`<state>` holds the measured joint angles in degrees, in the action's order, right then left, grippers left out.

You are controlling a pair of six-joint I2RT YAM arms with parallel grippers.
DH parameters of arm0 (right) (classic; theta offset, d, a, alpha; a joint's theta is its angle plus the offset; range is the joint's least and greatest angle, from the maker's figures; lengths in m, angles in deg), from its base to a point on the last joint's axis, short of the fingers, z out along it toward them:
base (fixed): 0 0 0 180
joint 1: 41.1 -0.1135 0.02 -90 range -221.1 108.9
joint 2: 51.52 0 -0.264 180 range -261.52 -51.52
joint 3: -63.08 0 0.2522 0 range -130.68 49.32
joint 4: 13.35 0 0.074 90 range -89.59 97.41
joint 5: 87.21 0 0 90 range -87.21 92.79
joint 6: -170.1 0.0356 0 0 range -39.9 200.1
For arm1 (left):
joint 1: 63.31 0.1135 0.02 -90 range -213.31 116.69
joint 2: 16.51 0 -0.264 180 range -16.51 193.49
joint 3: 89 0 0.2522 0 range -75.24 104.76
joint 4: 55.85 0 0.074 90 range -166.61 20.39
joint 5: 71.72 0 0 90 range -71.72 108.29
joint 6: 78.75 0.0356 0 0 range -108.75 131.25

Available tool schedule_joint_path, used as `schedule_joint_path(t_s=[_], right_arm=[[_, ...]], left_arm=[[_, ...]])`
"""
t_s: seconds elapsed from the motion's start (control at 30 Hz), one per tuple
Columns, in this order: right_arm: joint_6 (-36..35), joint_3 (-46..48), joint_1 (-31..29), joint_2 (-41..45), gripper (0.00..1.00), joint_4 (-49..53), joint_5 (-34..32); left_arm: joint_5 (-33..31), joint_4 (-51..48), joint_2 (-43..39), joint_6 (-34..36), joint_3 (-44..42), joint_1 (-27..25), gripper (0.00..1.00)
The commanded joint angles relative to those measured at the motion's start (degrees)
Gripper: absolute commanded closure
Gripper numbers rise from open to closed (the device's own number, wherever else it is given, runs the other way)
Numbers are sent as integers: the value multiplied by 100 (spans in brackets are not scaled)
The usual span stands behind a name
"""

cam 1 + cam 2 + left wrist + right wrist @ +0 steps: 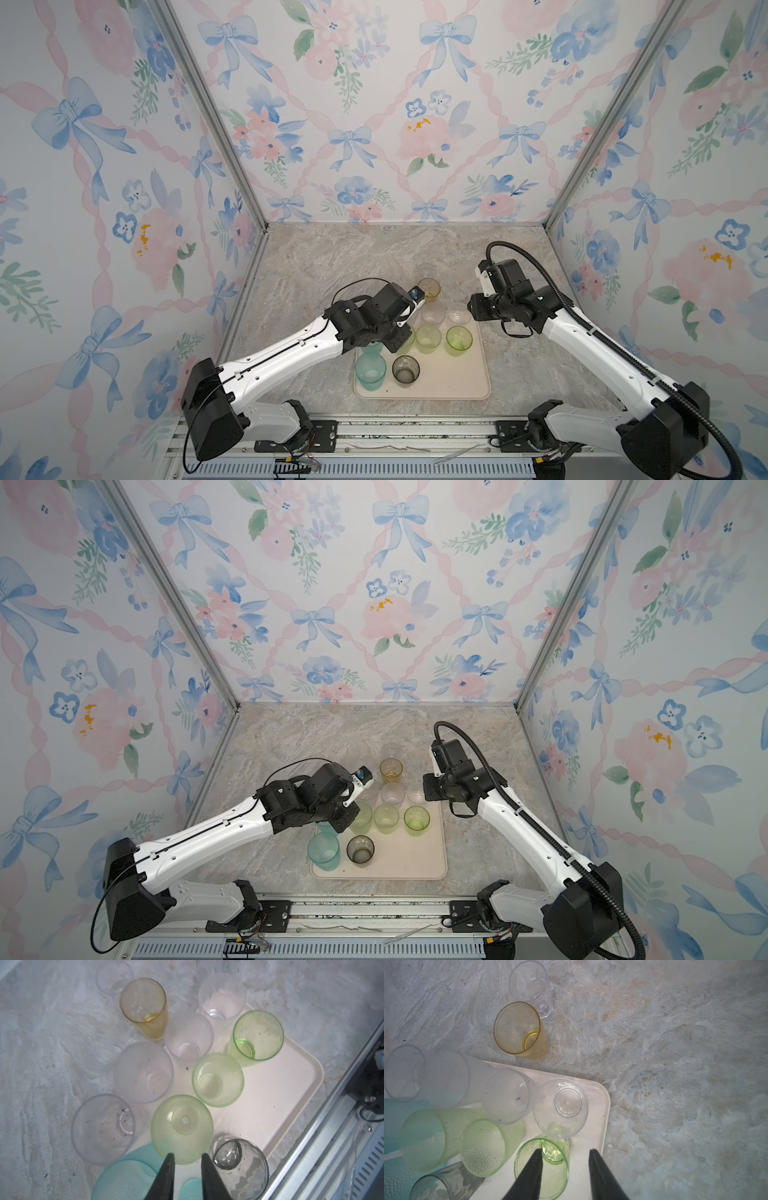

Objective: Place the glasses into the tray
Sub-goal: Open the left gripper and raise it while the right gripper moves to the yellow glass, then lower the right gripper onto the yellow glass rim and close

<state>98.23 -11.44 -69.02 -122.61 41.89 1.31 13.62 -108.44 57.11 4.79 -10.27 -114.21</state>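
The cream tray (453, 380) lies on the marble table (332, 257) between the two arms. At its near left corner stands a teal tumbler (370, 371), with a smoky grey tumbler (405, 369) just to its right. A second teal tumbler (371, 349) sits right behind the first, half hidden under the left arm (291, 353).

The left end effector (187, 1154) hangs over the near rim of a frosted yellow-green tumbler (181, 1128). Its fingers (167, 1176) are parted by a narrow gap and grasp nothing.

In the same row, to the right, stand another yellow-green tumbler (428, 338) and a clear green tumbler (459, 340), both upright on the tray. The right end effector (565, 1150) is released and empty above the clear green one, with one finger over its mouth and the other well outside its wall.

At the tray's far edge stand a frosted clear tumbler (433, 312) and a clear round cup (459, 312). Two more pale tumblers, one frosted (143, 1072) and one clearer (104, 1128), stand farther left along the tray's far edge. Whether they rest on it I cannot tell.

Beyond the tray, on the bare table, stands the amber tumbler (429, 289). Just past it is a tiny clear glass (426, 270).
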Motion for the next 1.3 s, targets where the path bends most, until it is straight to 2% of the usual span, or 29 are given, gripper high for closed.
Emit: schedule_joint_path(t_s=[0.0, 0.3, 0.53, 0.83, 1.27], right_arm=[[-167, -288, -56, -169, 59, -38, 25], [-466, -961, -73, -703, 59, 10, 38], [-625, -1478, -73, -1401, 64, 4, 0], [-747, -2153, -117, -2568, 80, 104, 55], [-846, -3033, -113, -3800, 77, 155, 174]], left_arm=[[80, 392, -190, 53, 186, 434, 73], [450, 960, -235, -104, 187, 1656, 73], [180, 1800, -252, -546, -296, 2232, 72], [238, 2513, -5, -813, -677, 2447, 72], [417, 2652, 337, -787, -710, 2588, 72]])
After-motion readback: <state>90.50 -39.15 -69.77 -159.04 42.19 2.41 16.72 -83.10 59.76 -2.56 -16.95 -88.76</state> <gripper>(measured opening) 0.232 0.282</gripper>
